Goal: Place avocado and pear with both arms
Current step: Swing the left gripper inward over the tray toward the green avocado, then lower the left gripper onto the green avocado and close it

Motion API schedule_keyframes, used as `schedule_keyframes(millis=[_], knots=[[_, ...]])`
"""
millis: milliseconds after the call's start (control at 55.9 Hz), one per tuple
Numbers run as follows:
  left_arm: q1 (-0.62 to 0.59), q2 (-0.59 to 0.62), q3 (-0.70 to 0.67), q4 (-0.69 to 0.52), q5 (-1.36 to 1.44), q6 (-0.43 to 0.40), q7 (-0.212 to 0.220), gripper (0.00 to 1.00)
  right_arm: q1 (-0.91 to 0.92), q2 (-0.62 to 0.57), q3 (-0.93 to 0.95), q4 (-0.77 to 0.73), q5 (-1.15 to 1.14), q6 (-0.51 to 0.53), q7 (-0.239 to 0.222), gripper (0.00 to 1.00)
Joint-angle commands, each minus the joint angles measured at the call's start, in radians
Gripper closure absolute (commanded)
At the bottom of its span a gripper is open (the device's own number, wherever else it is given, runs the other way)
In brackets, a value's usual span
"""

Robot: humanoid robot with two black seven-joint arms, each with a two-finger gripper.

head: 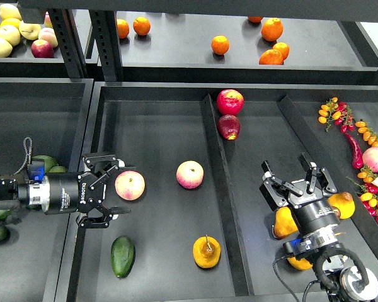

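Observation:
The dark green avocado (122, 256) lies at the front left of the middle tray. The yellow-orange pear (206, 251), with a thin stem, lies to its right near the divider. My left gripper (118, 189) reaches in level from the left. It is open and empty, with its fingers spread just left of a pink-yellow apple (130, 185), above the avocado. My right gripper (297, 180) is open and empty, pointing forward over the right compartment, right of and beyond the pear.
A second pink-yellow apple (189, 174) and two red apples (230, 101) lie in the middle tray (157, 126). A raised divider (218, 182) splits it. More pears (285, 221) lie by my right arm, avocados (46, 163) in the left bin, and oranges (220, 44) on the upper shelf.

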Motion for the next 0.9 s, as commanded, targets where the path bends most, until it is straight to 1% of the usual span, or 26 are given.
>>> schedule_keyframes(millis=[0, 143, 233, 251, 304, 501, 680, 877], knots=[[-0.12, 0.012, 0.141, 0.003, 0.005, 0.0, 0.0, 0.0, 0.014, 0.0, 0.011, 0.0, -0.002, -0.006, 0.0, 0.0], [-0.258, 0.02, 0.317, 0.019, 0.053, 0.0, 0.0, 0.0, 0.04, 0.0, 0.037, 0.0, 0.0, -0.055, 0.002, 0.0], [-0.321, 0.017, 0.4, 0.029, 0.074, 0.0, 0.0, 0.0, 0.06, 0.0, 0.056, -0.002, 0.0, -0.095, 0.002, 0.0], [-0.364, 0.009, 0.446, 0.046, 0.091, 0.0, 0.0, 0.0, 0.07, 0.0, 0.059, -0.002, 0.002, -0.112, 0.0, 0.0], [-0.392, 0.0, 0.48, 0.055, 0.106, 0.0, 0.0, 0.0, 0.078, 0.0, 0.059, -0.003, 0.002, -0.115, 0.0, 0.0], [-0.427, -0.044, 0.567, 0.072, 0.186, 0.0, 0.0, 0.0, 0.104, 0.0, 0.056, -0.003, -0.002, -0.126, 0.003, 0.0], [-0.455, -0.093, 0.67, 0.103, 0.252, 0.0, 0.0, 0.0, 0.139, 0.0, 0.056, -0.006, -0.002, -0.167, 0.003, 0.0], [-0.526, -0.158, 0.79, 0.144, 0.286, 0.0, 0.0, 0.0, 0.185, 0.0, 0.056, -0.009, -0.005, -0.201, 0.003, 0.0]])
